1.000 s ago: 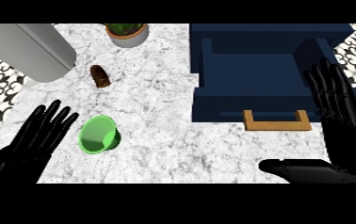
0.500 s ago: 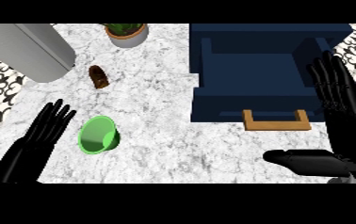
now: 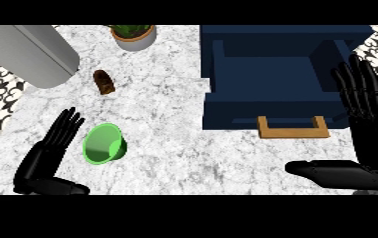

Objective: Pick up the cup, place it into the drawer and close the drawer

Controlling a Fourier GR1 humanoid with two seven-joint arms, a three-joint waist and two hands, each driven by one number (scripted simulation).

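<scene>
While both hands, left [image 3: 48, 157] and right [image 3: 359, 102], stay open, the green cup [image 3: 103, 143] lies on marble counter [image 3: 170, 107].

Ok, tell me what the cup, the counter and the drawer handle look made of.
Cup: probably plastic, bright uniform green with a thin, lighter rim. Counter: looks like polished marble or a marble-pattern laminate, white with grey veining. Drawer handle: seemingly wood, matte tan, set against the dark blue painted-looking drawer.
</scene>
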